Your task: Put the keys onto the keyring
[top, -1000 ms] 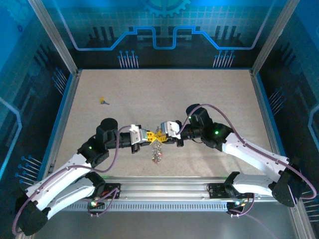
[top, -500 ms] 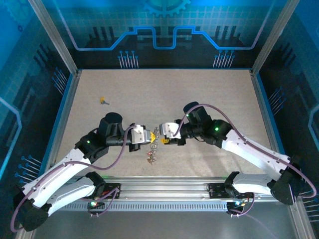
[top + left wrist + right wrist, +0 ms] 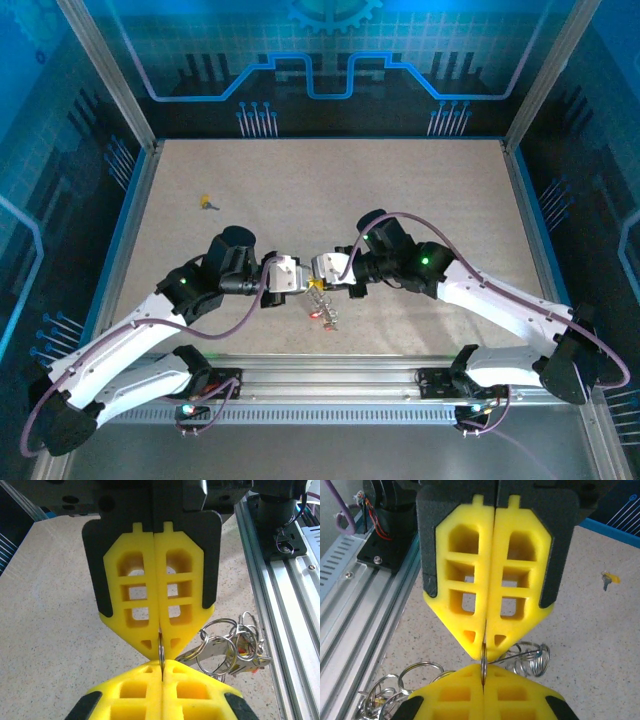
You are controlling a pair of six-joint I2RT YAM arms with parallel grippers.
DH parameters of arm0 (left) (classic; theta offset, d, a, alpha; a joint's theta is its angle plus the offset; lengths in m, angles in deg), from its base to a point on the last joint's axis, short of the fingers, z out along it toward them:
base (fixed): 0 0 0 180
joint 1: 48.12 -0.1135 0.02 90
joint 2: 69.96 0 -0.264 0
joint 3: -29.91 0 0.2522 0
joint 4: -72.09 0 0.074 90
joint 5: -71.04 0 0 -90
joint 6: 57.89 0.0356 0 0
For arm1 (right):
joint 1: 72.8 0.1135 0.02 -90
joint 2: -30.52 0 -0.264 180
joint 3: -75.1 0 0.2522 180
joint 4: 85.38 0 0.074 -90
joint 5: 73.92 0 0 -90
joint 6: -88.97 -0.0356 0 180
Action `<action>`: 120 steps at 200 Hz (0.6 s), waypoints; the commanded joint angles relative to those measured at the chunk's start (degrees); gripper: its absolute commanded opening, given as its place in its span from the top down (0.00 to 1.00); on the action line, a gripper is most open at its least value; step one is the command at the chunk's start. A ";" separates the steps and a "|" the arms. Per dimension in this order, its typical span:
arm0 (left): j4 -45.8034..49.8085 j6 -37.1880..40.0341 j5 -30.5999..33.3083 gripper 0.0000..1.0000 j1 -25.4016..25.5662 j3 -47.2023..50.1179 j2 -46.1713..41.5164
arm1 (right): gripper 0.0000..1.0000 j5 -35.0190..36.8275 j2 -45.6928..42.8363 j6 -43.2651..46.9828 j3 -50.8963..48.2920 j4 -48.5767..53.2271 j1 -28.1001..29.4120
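Note:
The keyring [image 3: 161, 655] is a thin silver ring seen edge-on. It is pinched from both sides, with the two yellow grippers meeting tip to tip above the table's near middle. My left gripper [image 3: 299, 280] [image 3: 160, 647] is shut on it from the left. My right gripper [image 3: 319, 274] [image 3: 485, 650] is shut on the keyring [image 3: 483, 662] from the right. A bunch of small silver rings [image 3: 231, 642] [image 3: 322, 306] with a red bit hangs from it. One key with a yellow head [image 3: 207, 202] [image 3: 609, 579] lies alone at the far left of the table.
The aluminium rail [image 3: 320, 380] with both arm bases runs along the near edge, close in front of the hanging bunch. Blue walls [image 3: 320, 70] and metal posts enclose the speckled table [image 3: 400, 190].
Both arms have shifted and their wrists have turned while holding the ring. The right gripper loosened briefly and is shut again. The hanging bunch swung left, then right.

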 commanded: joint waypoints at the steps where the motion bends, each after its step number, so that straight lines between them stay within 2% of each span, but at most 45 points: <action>1: -1.44 -0.11 0.28 0.98 0.33 -2.11 -1.19 | 1.00 -0.93 -0.41 -0.09 0.66 0.54 0.88; 12: -2.38 -1.06 0.75 0.73 0.34 -1.48 -1.94 | 1.00 -1.07 -1.05 -0.71 0.07 -0.72 0.72; 25: -2.97 -1.88 1.30 0.62 0.34 -0.41 -3.35 | 1.00 -2.36 -2.31 -2.45 -1.31 -3.63 0.17; 62: -2.45 -2.97 3.75 0.58 0.26 1.94 -7.57 | 1.00 -8.43 -7.23 -11.06 -7.14 -16.59 -3.66; 120: -9.76 -7.25 -1.37 0.59 0.25 4.97 -8.98 | 1.00 -16.37 -10.38 -18.35 -14.36 -28.93 -6.59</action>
